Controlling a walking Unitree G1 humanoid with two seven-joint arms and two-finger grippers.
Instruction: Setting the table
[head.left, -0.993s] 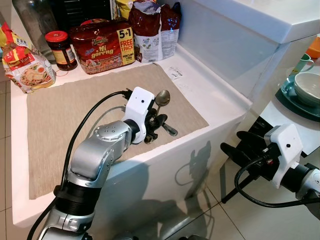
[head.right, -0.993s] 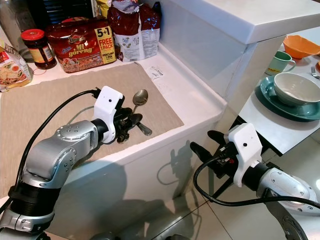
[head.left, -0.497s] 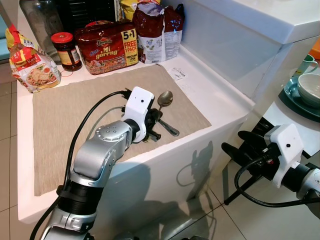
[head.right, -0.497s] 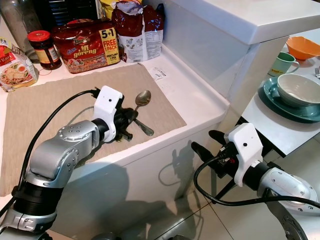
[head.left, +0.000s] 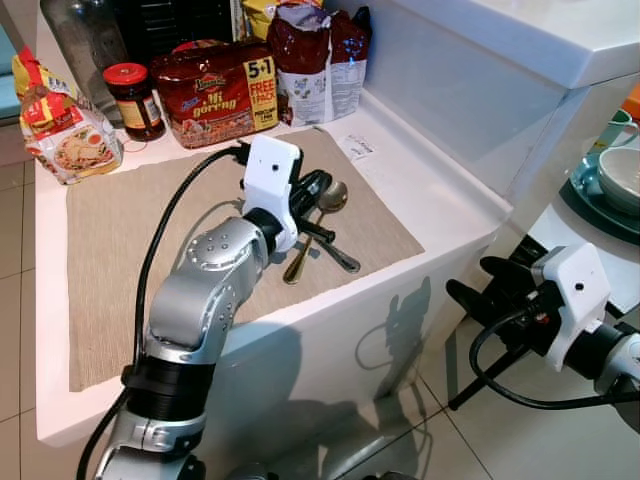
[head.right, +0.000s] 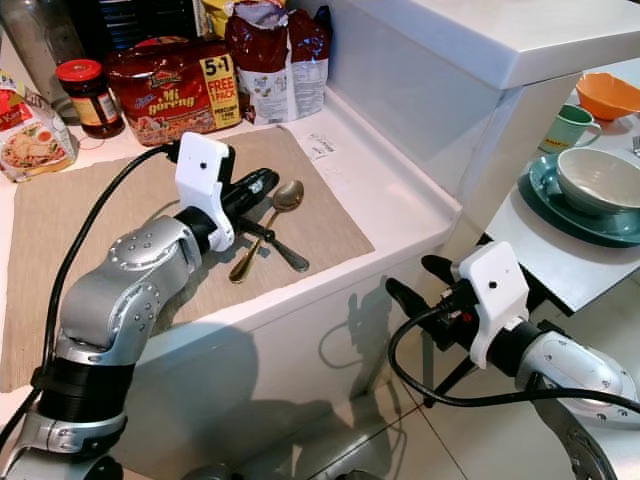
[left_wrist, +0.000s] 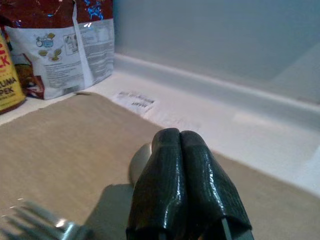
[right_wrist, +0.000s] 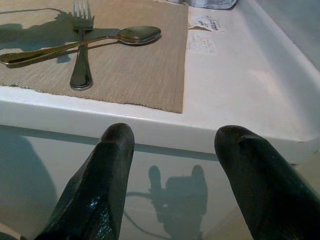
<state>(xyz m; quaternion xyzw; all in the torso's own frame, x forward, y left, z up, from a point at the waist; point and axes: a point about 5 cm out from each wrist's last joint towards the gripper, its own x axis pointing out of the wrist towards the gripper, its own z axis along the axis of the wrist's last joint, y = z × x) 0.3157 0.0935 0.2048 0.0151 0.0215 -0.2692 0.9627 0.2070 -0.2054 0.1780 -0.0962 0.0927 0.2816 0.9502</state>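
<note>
Spoon (head.right: 262, 226) and fork (head.right: 277, 246) lie crossed on the beige placemat (head.right: 120, 200), on the white counter (head.right: 390, 190) near its front edge. The spoon's bowl points toward the counter's back wall and its handle runs back toward the robot; the fork crosses the spoon's handle, which passes over the fork in the right wrist view.

The left gripper (head.right: 252, 185) hovers well above the spoon's bowl end. Its two black fingers (left_wrist: 180, 175) are pressed together with nothing between them. The right gripper (head.left: 488, 290) hangs above counter height, in front of the counter, its fingers spread wide and holding nothing.

Handling judgement: both pieces look like polished metal, so rigid, light and not fragile, but smooth and thin. Lying flat on woven cloth, they offer little edge for thick fingertips. The best hold is probably across the narrow spoon handle, between the bowl and the crossing point, pinching from the sides. A grip on the bowl itself would likely slip. Because the pieces overlap, lifting one may drag or flip the other. The cloth may also bunch under a scraping finger.

A bowl (head.right: 600, 180) on a teal plate (head.right: 540, 205) sits on the table to the right.
</note>
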